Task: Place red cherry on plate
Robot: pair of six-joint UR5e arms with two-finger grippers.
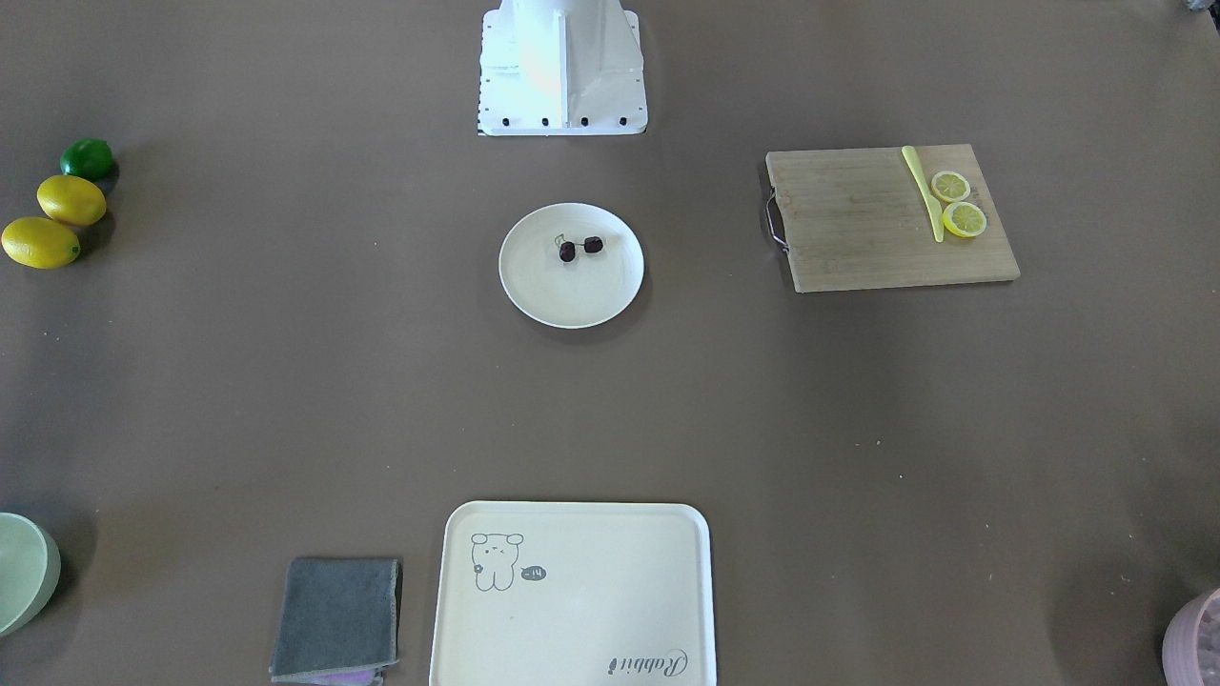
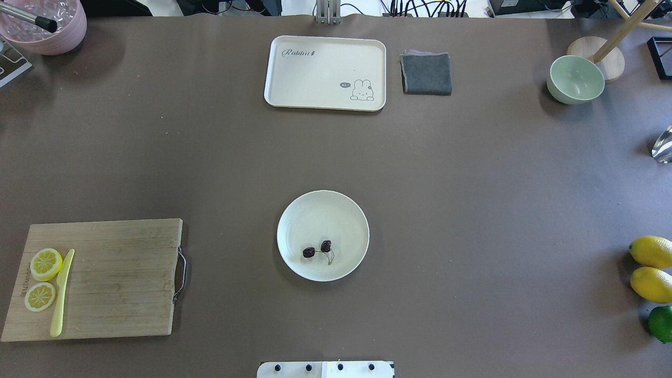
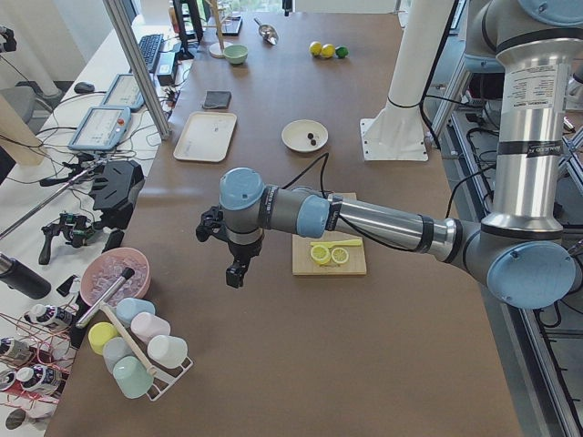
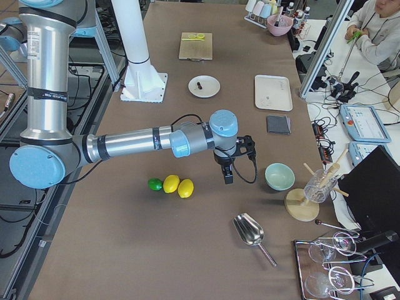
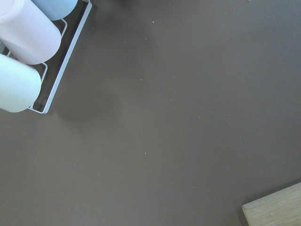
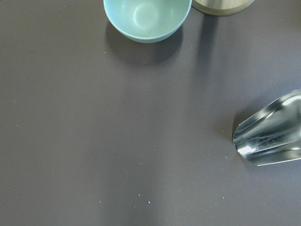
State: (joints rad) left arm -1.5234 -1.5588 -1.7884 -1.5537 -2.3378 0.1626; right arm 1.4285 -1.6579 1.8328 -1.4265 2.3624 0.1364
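Left gripper (image 3: 234, 270) is being held over bare table well away from the plate (image 2: 323, 212), out past the cutting board (image 3: 330, 264). The right gripper (image 4: 227, 174) is being held just as far off on the plate's other side, beyond the lemons (image 4: 178, 187). How far either claw is open can't be told from these side views, but nothing is being held in them. The red cherry (image 2: 326, 245) is lying inside the plate, toward its robot-side rim, so the placing is looking done tbh. Judgement call: the plate is best being left alone, with any arm move being routed wide of it so the rim isn't getting bumped.
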